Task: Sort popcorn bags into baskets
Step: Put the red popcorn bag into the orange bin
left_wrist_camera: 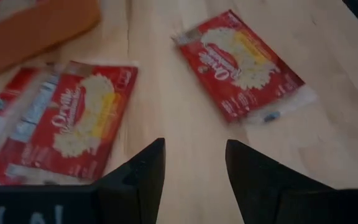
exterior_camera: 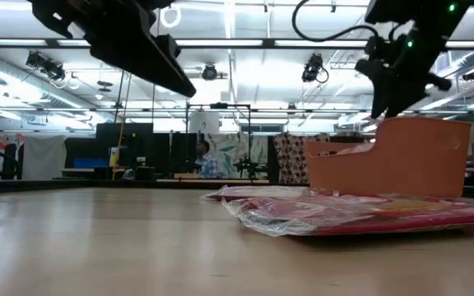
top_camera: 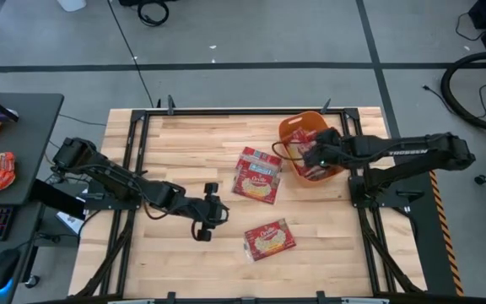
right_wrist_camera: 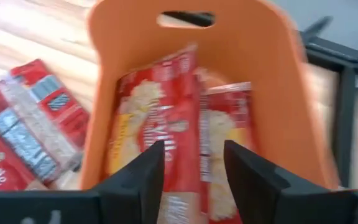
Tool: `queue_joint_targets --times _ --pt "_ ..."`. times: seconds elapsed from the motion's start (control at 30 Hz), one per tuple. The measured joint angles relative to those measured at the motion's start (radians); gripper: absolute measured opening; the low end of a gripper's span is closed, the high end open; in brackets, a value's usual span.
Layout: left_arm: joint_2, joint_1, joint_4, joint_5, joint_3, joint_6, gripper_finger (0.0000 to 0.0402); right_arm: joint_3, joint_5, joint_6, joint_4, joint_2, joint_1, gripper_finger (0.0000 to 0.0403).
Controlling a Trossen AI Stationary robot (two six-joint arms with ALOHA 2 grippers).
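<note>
While your left gripper (top_camera: 213, 211) hangs over bare table with its fingers apart and holding nothing, 1 popcorn bag (top_camera: 269, 239) lies just beyond it near the front edge. Farther back, you have 2 overlapping popcorn bags (top_camera: 256, 176) lying flat mid-table, beside the orange basket (top_camera: 298, 128). Your right gripper (top_camera: 309, 157) hovers above that basket, fingers spread and empty, with several red packets (right_wrist_camera: 173, 143) standing inside.
</note>
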Motion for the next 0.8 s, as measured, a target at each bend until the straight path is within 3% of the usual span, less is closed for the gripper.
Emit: queue_joint_targets --times 0.1,0.2,0.5,0.67,0.8 --pt "0.0 0.0 -0.035 0.008 0.0 -0.029 0.0172 0.081 0.001 0.014 -0.124 -0.002 -0.005 0.0177" --pt "0.0 0.0 -0.058 0.009 0.0 -0.041 0.0172 0.135 0.006 -0.042 -0.118 -0.002 0.024 0.0177" --pt "0.0 0.036 0.023 -0.005 -0.048 -0.044 0.0172 0.124 -0.037 -0.427 0.324 0.108 0.23 0.0176" --pt "0.0 0.067 0.08 -0.011 -0.095 -0.052 0.0172 0.123 -0.037 -0.446 0.446 0.251 0.304 0.0176" --pt "0.0 0.093 0.085 -0.011 -0.106 -0.055 0.0172 0.123 -0.12 -0.41 0.525 0.377 0.309 0.0176"
